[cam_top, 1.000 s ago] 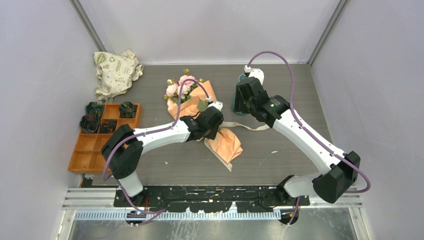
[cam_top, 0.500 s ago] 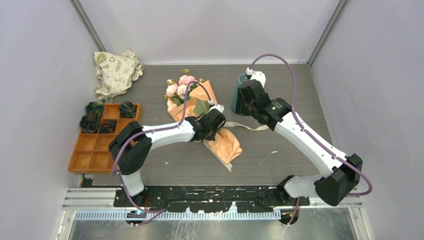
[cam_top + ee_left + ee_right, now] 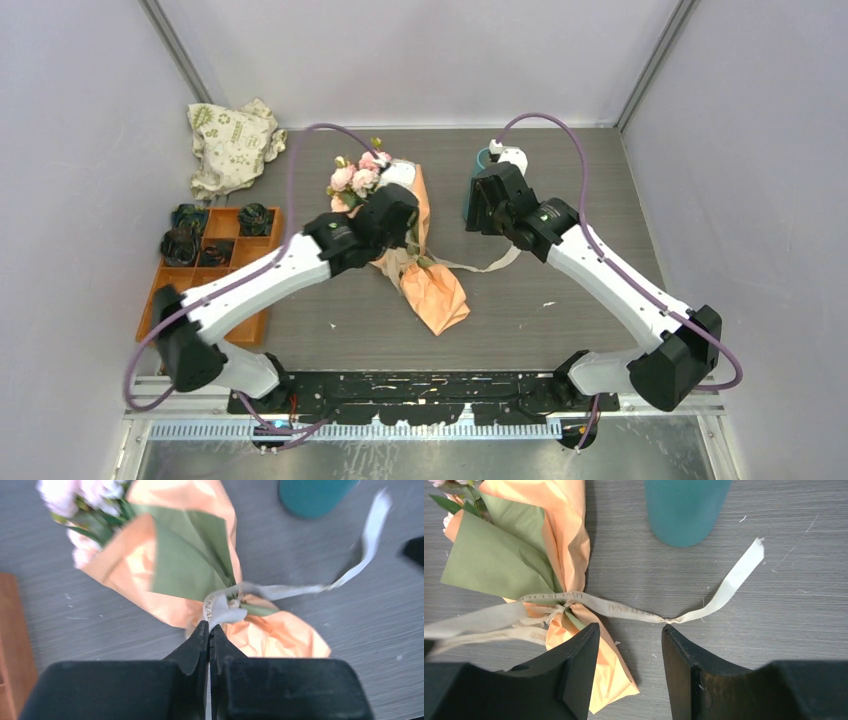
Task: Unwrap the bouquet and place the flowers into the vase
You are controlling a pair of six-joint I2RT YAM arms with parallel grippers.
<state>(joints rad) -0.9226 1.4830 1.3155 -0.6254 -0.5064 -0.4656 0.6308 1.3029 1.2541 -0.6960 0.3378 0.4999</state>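
My left end effector point(image 3: 209, 630) is pinched shut on the beige ribbon point(image 3: 222, 611) well above its knot, as far as I can judge, so a pull should loosen the bow. My right end effector point(image 3: 630, 630) hangs open over the ribbon's free tail. The bouquet point(image 3: 430, 285) lies wrapped on the bench point(image 3: 580, 290), flowers point(image 3: 355, 178) at its far end, near the vase point(image 3: 684, 510) (teal, just past that tail). Only my wrist views show the knot clearly; the overhead view shows the whole layout.
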